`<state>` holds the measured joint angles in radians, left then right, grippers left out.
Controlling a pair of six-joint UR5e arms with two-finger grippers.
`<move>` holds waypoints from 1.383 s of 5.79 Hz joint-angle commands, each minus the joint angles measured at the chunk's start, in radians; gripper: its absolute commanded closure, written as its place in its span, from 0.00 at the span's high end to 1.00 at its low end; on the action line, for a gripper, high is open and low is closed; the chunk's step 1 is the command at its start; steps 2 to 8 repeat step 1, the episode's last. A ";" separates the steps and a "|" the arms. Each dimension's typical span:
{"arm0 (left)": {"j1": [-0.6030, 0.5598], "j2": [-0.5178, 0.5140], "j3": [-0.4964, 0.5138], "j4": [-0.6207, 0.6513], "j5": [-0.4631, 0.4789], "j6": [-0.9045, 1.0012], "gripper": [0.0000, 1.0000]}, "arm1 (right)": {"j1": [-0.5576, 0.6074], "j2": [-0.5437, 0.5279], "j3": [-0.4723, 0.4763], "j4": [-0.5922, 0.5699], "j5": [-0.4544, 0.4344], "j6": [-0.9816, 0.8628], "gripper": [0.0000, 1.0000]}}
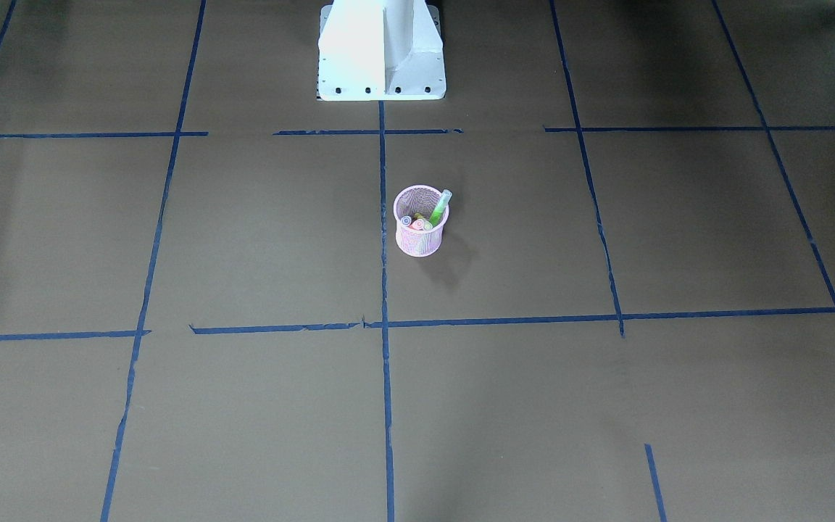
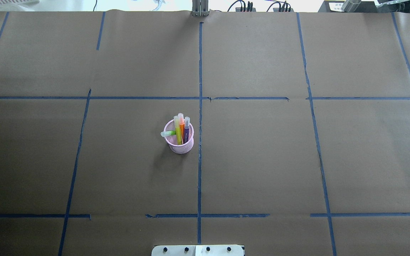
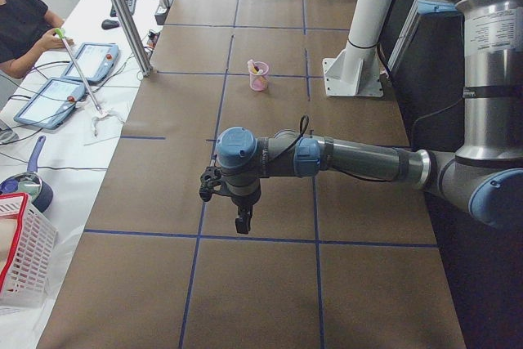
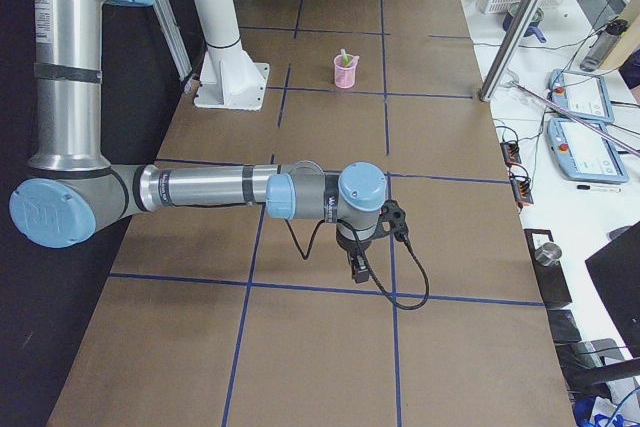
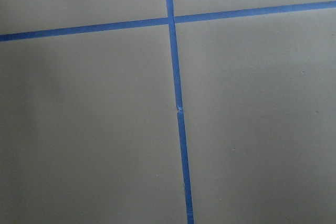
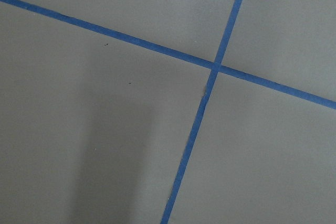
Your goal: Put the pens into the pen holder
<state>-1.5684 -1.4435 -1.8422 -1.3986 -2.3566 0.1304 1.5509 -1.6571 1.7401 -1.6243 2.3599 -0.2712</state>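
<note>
The pink mesh pen holder stands upright near the table's middle, also seen in the front view and small in both side views. Pens stand inside it: an orange pen, a purple pen, a yellowish pen and a bright green pen that leans out over the rim. My left gripper and my right gripper hang over bare table far from the holder. They show only in the side views, so I cannot tell whether they are open or shut.
The white robot base stands at the table's robot side. Blue tape lines divide the brown table. A person sits at a side bench with tablets, beside a metal post and a white basket.
</note>
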 commanded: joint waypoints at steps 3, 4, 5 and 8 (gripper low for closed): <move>-0.004 0.003 -0.026 0.001 -0.001 0.000 1.00 | 0.000 -0.029 0.033 -0.003 -0.001 0.001 1.00; -0.004 0.003 -0.026 0.001 -0.001 0.000 1.00 | 0.000 -0.029 0.033 -0.003 -0.001 0.001 1.00; -0.004 0.003 -0.026 0.001 -0.001 0.000 1.00 | 0.000 -0.029 0.033 -0.003 -0.001 0.001 1.00; -0.004 0.003 -0.026 0.001 -0.001 0.000 1.00 | 0.000 -0.029 0.033 -0.003 -0.001 0.001 1.00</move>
